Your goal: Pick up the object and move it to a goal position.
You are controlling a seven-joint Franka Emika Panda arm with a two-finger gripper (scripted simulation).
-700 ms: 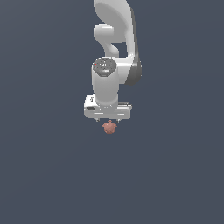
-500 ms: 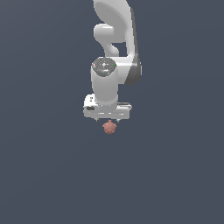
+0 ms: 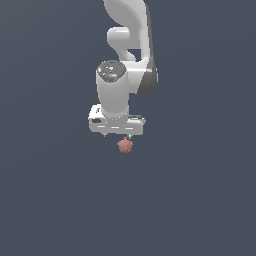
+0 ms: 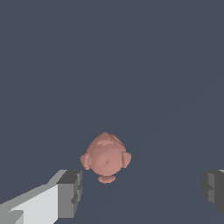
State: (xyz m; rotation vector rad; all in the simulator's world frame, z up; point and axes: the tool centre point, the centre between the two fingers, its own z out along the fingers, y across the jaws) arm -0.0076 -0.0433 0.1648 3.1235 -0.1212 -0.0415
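The object (image 3: pixel 125 145) is a small reddish-pink, lumpy blob on the dark grey floor. In the exterior view it shows just below the white gripper (image 3: pixel 120 136), which hangs straight down over it. In the wrist view the object (image 4: pixel 106 158) lies between the two grey fingertips, nearer to one fingertip (image 4: pixel 70 192) than to the other (image 4: pixel 213 189). The gripper (image 4: pixel 142 192) is open wide and holds nothing. I cannot tell how far the fingertips are above the floor.
The white arm (image 3: pixel 131 45) rises behind the gripper to the top of the exterior view. The plain dark grey floor (image 3: pixel 200 200) surrounds the object. No goal marker shows.
The arm's wrist has shifted slightly towards the exterior view's left. The object has not moved.
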